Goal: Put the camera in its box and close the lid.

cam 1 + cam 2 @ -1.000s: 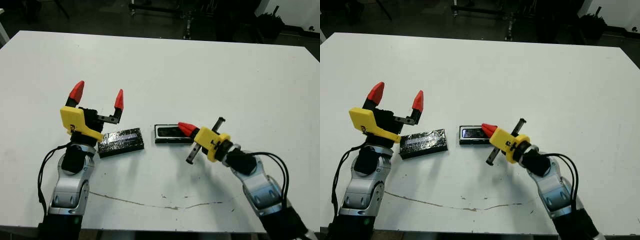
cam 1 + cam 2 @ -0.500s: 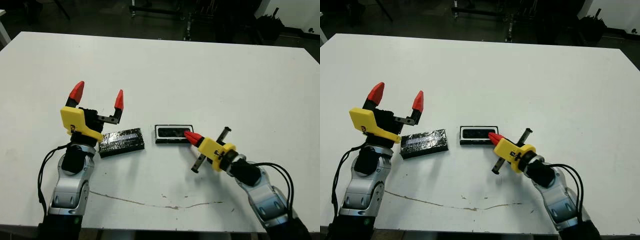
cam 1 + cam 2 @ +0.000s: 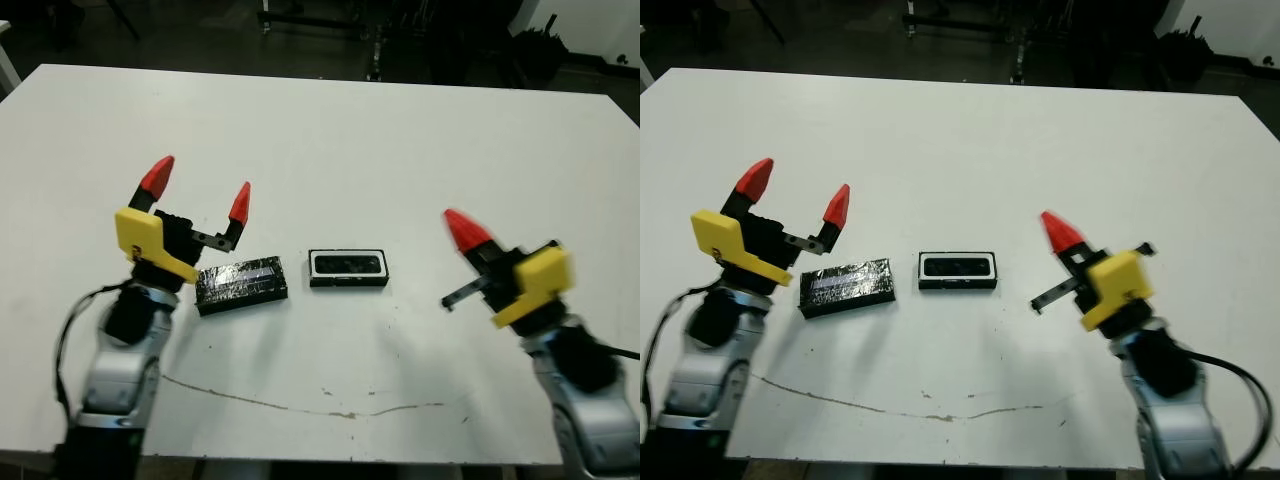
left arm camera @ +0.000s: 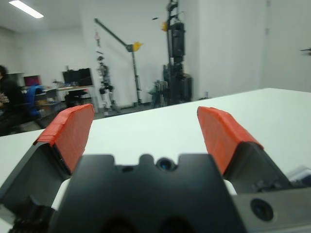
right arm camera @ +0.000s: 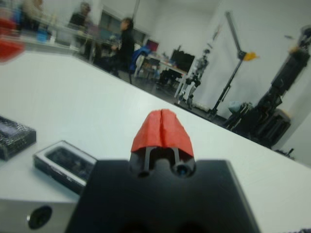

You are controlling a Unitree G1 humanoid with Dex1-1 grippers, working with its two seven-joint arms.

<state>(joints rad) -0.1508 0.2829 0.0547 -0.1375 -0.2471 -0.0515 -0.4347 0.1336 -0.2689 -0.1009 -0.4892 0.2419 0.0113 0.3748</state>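
The box [image 3: 348,267], black-walled with a white lining, lies flat at the table's middle. The camera [image 3: 347,263] rests inside it as a dark bar. The lid [image 3: 241,284], a glossy black slab, lies on the table just left of the box, apart from it. My left gripper [image 3: 199,190] hovers open above the lid's left end, holding nothing; its red fingertips [image 4: 68,131] are spread wide. My right gripper [image 3: 462,230] is raised to the right of the box, well clear of it, shut with nothing between its fingers [image 5: 163,128]. The right wrist view also shows the box [image 5: 65,163] and the lid [image 5: 14,136].
A thin dark scratch [image 3: 300,405] runs across the table near its front edge. Beyond the far edge stand dark equipment frames [image 3: 380,30]. In the right wrist view, people [image 5: 125,41] sit at desks far behind the table.
My right gripper has left the box's right end and swung up and to the right, away from it. The left arm, lid and box have barely moved.
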